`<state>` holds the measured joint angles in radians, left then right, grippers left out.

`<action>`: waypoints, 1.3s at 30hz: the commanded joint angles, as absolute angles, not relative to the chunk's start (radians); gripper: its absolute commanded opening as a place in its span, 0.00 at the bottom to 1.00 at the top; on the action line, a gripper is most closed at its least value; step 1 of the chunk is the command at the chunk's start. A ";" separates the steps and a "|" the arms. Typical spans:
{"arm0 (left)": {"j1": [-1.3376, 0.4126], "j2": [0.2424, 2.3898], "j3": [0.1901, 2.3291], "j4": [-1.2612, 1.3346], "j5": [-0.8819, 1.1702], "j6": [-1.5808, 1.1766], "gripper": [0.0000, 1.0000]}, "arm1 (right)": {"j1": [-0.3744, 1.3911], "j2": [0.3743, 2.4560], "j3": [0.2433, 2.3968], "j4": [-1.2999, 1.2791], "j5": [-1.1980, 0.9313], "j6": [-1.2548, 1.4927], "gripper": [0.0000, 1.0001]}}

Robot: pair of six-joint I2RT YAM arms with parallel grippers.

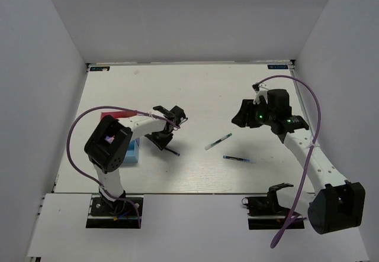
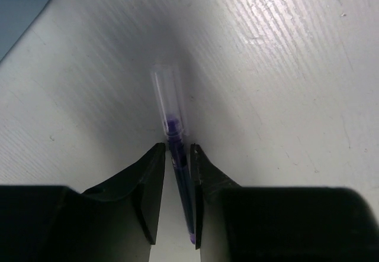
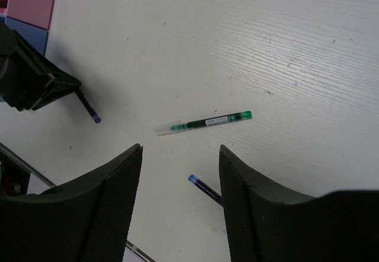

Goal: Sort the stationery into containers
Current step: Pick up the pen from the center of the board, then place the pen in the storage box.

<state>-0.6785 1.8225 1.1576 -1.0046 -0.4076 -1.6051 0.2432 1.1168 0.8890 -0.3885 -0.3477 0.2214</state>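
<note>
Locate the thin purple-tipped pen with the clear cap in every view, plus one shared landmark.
Top external: purple-tipped pen left of centre, in the left gripper.
Left wrist: pen lower centre, gripped.
Right wrist: pen far left, tip showing.
Shared landmark: blue rectangular box.

White links [image 1: 305, 152] join bulky black joint housings [image 1: 108, 144]; a purple cable [image 1: 70, 138] loops along each arm; the right gripper [image 3: 180, 149] has black, textured fingers [image 3: 115, 203].

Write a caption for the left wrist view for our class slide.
Left gripper shut on a thin purple pen with a clear cap, white table behind.
</note>
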 commanded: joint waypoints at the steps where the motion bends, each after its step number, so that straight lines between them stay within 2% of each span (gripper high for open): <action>1: -0.686 1.828 1.118 -0.959 -0.405 -1.646 0.34 | 0.226 1.088 0.887 -0.367 -0.388 0.247 0.58; 3: -0.690 1.835 1.112 -0.953 -0.405 -1.647 0.27 | 0.213 1.086 0.885 -0.370 -0.399 0.250 0.58; 7: -0.689 1.841 1.095 -0.931 -0.390 -1.655 0.06 | 0.196 1.088 0.884 -0.367 -0.411 0.259 0.58; 10: -0.695 1.830 1.078 -0.908 -0.380 -1.637 0.00 | 0.189 1.088 0.881 -0.365 -0.420 0.262 0.58; 17: -0.744 1.757 1.224 -0.994 -0.481 -1.509 0.00 | 0.181 1.086 0.876 -0.361 -0.439 0.271 0.57; 24: -0.733 1.574 1.220 -1.055 -0.566 -1.497 0.00 | 0.176 1.088 0.870 -0.357 -0.437 0.273 0.57; 35: -0.522 1.264 1.092 -1.202 -0.647 -1.598 0.00 | 0.167 1.081 0.864 -0.348 -0.440 0.284 0.57; 39: -0.421 1.158 0.979 -1.230 -0.655 -1.657 0.00 | 0.164 1.081 0.859 -0.350 -0.445 0.288 0.57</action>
<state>-0.4759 1.2270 1.0283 -1.1557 -0.5961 -1.5757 0.1741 1.1057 0.8680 -0.3859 -0.4259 0.2783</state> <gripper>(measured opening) 0.202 0.569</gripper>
